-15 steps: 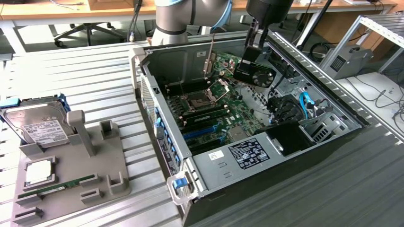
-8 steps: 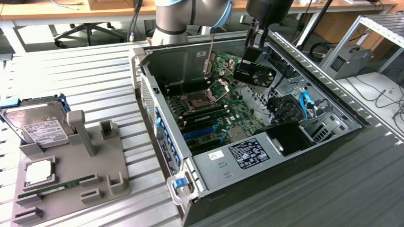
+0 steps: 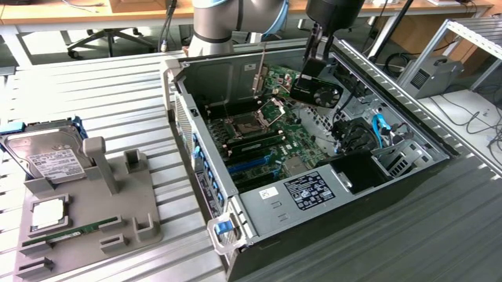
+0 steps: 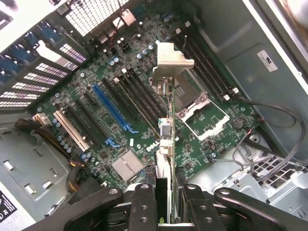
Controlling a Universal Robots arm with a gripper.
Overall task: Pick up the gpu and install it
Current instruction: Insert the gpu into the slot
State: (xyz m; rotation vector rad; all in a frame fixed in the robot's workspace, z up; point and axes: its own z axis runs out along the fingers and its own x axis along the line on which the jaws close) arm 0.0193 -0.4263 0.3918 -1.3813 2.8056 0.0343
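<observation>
The gpu (image 3: pixel 317 91), black shroud with a round fan, hangs in the air above the far part of the open computer case (image 3: pixel 259 205), over the motherboard (image 3: pixel 267 147). My gripper (image 3: pixel 312 69) is shut on its upper edge. In the wrist view the gpu (image 4: pixel 164 130) is seen edge-on between my black fingers (image 4: pixel 143 204), its silver end bracket (image 4: pixel 171 61) pointing away from the camera. Below it lies the green motherboard (image 4: pixel 144 53) with a blue expansion slot (image 4: pixel 111 107) off to one side of the card and the bare CPU socket (image 4: pixel 199 113) on the other.
At the exterior view's left a grey holder tray (image 3: pixel 117 205) carries a hard drive (image 3: pixel 49 157), a RAM stick (image 3: pixel 69 231) and a chip (image 3: pixel 49 212). The case's walls, drive cage (image 3: pixel 392 155) and loose cables (image 4: pixel 269 125) ring the motherboard. The arm's base (image 3: pixel 213 23) stands behind the case.
</observation>
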